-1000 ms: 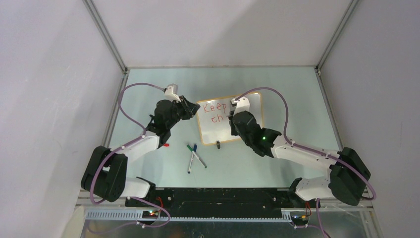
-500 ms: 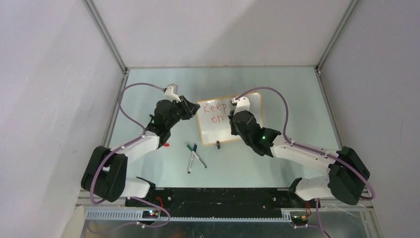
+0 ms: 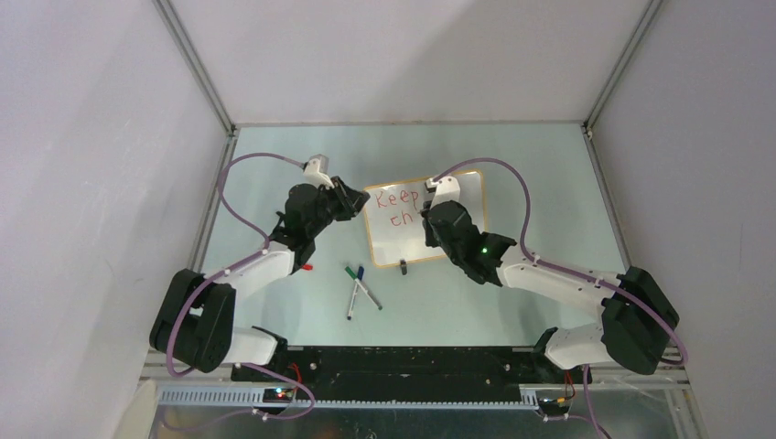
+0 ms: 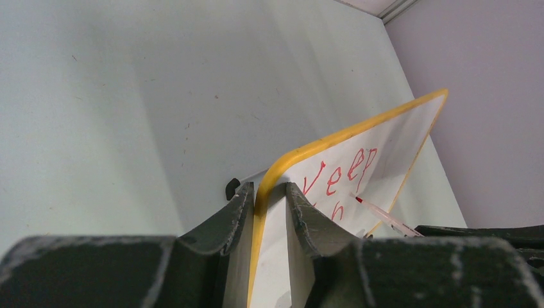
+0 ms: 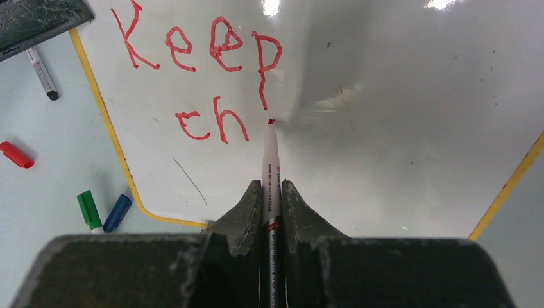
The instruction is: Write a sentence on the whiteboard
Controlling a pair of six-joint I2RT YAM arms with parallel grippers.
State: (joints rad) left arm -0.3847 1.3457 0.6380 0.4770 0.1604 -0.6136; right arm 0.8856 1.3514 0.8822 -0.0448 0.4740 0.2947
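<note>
The whiteboard (image 3: pixel 462 197) with its tan-orange frame (image 4: pixel 333 140) is held up mid-table; it also fills the right wrist view (image 5: pixel 398 115). Red letters (image 5: pixel 199 48) read "Keep" with "ch" (image 5: pixel 212 122) below; they also show from above (image 3: pixel 396 197). My left gripper (image 4: pixel 269 192) is shut on the board's left edge, also seen from above (image 3: pixel 352 198). My right gripper (image 5: pixel 270 192) is shut on a red marker (image 5: pixel 270 160), its tip on the board just right of "ch". The right gripper also shows in the top view (image 3: pixel 437 219).
A red cap (image 5: pixel 16 154) lies left of the board. Green (image 5: pixel 88 209) and blue (image 5: pixel 117 212) markers lie near the board's lower left corner, also in the top view (image 3: pixel 359 288). A black clip foot (image 3: pixel 404 266) stands at the board's near edge.
The right forearm has shifted slightly left. The writing still reads "Keep ch"; the left arm has not moved.
</note>
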